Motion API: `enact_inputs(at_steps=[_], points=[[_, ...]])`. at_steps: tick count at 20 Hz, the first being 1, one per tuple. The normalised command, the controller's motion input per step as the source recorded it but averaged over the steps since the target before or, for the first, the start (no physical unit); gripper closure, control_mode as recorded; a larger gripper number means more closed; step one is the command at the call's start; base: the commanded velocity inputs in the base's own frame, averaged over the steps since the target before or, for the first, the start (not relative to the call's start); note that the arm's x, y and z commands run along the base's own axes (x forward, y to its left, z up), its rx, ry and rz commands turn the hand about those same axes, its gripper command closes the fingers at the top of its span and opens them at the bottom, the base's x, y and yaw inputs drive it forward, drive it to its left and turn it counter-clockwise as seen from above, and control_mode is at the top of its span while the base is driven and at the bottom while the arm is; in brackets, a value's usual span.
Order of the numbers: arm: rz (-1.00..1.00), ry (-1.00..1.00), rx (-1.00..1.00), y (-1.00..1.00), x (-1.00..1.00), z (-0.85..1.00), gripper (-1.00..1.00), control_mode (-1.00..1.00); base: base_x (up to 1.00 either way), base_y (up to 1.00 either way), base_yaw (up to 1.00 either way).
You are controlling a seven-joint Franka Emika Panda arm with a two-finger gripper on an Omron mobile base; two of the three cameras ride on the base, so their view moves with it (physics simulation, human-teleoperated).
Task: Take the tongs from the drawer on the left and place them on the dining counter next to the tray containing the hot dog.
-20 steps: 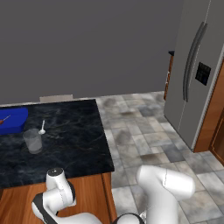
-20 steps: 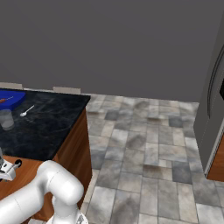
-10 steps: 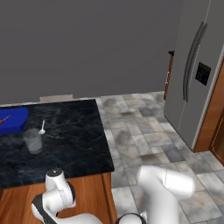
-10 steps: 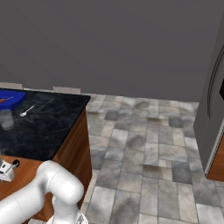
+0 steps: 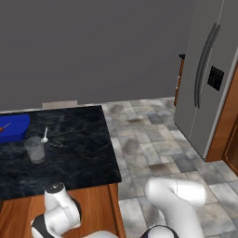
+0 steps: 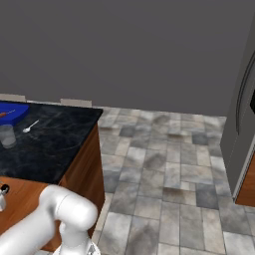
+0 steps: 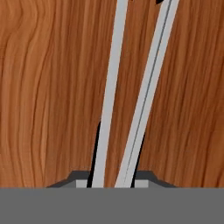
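Note:
Seen from the hand, the tongs [image 7: 131, 96] lie as two long silver arms running away over the drawer's reddish wooden floor [image 7: 43, 87]. My gripper [image 7: 112, 181] sits at their near end, its dark fingertips [image 7: 81, 180] pressed against both arms from either side. On the black marble dining counter [image 5: 74, 148] the blue tray [image 5: 14, 128] stands at the far left with the orange hot dog [image 5: 3, 126] in it. The same tray [image 6: 12, 112] and the counter [image 6: 50, 144] also appear in the right base view. My arm reaches low, below the counter's near edge.
A clear glass [image 5: 35, 149] and a small white spoon [image 5: 45, 136] stand on the counter right of the tray. A grey fridge [image 5: 204, 83] rises at the right past the tiled floor [image 5: 148, 148].
Hardly anything differs; the wrist has crept slightly left in the right base view, and the counter's things stay where they were.

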Motion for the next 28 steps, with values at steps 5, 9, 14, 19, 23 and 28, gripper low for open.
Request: enact_inputs(at_steps=[5, 9, 14, 19, 23, 28], points=[[0.05, 0.02, 0.00, 0.00, -0.10, 0.86, 1.00, -1.00, 0.00, 0.00, 0.00], [0.10, 0.08, 0.00, -0.01, -0.35, 0.89, 1.00, -1.00, 0.00, 0.00, 0.00], [0.12, 0.08, 0.02, -0.14, -0.47, 0.73, 1.00, -1.00, 0.00, 0.00, 0.00], [0.14, 0.00, 0.03, -0.33, -0.08, 0.65, 1.00, -1.00, 0.00, 0.00, 0.00], [0.13, 0.00, 0.02, -0.46, 0.00, 0.57, 1.00, -1.00, 0.00, 0.00, 0.00], [0.06, 0.00, 0.04, -0.48, 0.02, 0.43, 1.00, -1.00, 0.00, 0.00, 0.00]])
